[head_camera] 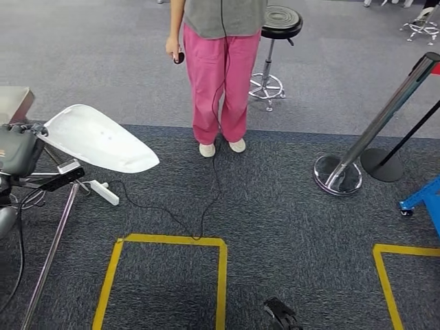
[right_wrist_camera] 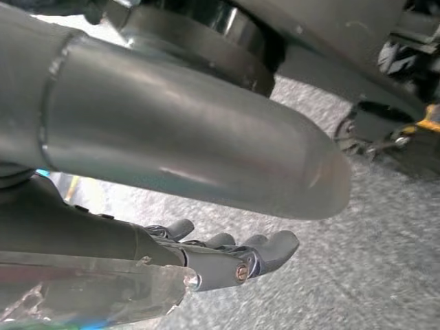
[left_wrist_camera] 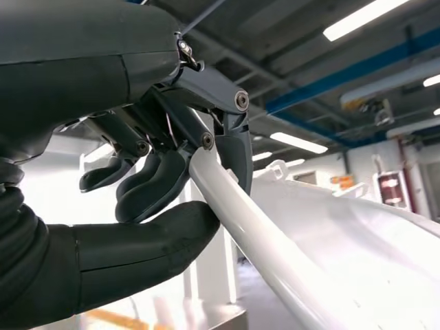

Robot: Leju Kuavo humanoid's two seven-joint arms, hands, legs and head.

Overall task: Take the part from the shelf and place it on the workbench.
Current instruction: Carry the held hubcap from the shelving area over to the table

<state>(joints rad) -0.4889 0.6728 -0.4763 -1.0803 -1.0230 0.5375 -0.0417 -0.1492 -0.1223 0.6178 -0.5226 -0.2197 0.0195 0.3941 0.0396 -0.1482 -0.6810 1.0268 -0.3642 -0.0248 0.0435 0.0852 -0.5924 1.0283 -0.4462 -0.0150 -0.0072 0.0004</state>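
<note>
Nearest to me, at my left side, my left robot hand (left_wrist_camera: 155, 179) grips the rounded rim of a large, smooth, white moulded plastic part (head_camera: 98, 137); its fingers (left_wrist_camera: 150, 185) curl over the edge and the thumb presses from beneath. The part sticks out ahead of my left arm, flat and shell-shaped, hanging clear above the floor.

My right robot hand (right_wrist_camera: 228, 258) hangs low beside my body above the grey carpet (head_camera: 291, 206), its fingers loosely curled and holding nothing.

Just ahead on the carpet lies a yellow tape rectangle (head_camera: 161, 240), with another yellow tape outline (head_camera: 386, 268) to the right. A black cable (head_camera: 207, 199) trails across the floor.

Farther off stands a person in pink trousers (head_camera: 221, 82), with a black round stool (head_camera: 280, 24) behind and a leaning chrome stanchion post (head_camera: 383, 117) to the right.

I judge the pick-up done: the part is in my grasp, off any shelf. Carrying it to the counter and setting it down are left.
</note>
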